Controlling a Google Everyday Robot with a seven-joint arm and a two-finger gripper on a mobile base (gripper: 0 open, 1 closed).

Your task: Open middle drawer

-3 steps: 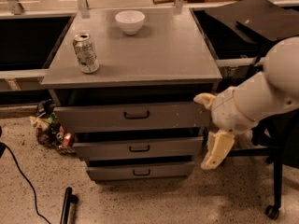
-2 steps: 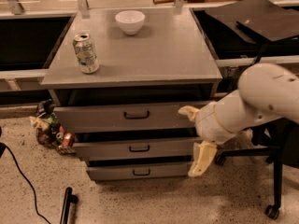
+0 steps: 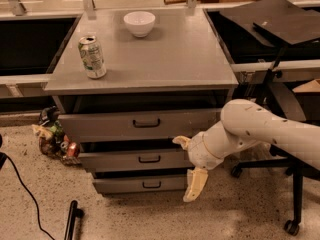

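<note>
Left of the cabinet (image 3: 150, 59), on the speckled floor, a thin black cable (image 3: 22, 186) curves past a heap of crumpled wrappers and cans (image 3: 55, 139) lying against the cabinet's lower left corner. A short black bar (image 3: 72, 219) rests on the floor in front of that corner.

On the cabinet's flat, matte grey top, a dented cylindrical drink can (image 3: 92, 57) with a pale printed label stands upright near the left edge. A smooth round white bowl (image 3: 139, 23) sits towards the back, well apart from the can.

Three grey metal drawers are stacked in the cabinet's front, each with a small black bar handle at its centre. The top drawer (image 3: 100, 126) has the tallest front and the bottom drawer (image 3: 120, 185) the narrowest. Between them lies the middle drawer (image 3: 115, 160), its plain flat front of medium height topped by a dark gap.

At the right end of the cabinet's drawer fronts is the gripper (image 3: 182, 170), its two cream, blunt plastic fingers spread wide and holding nothing. The upper finger lies level with the gap above the middle drawer, and the lower one hangs down beside the bottom drawer. Whether either touches metal cannot be told. A thick, rounded white arm (image 3: 250, 126) reaches in from the cabinet's right, where a black wheeled stand (image 3: 292, 204) rises.
</note>
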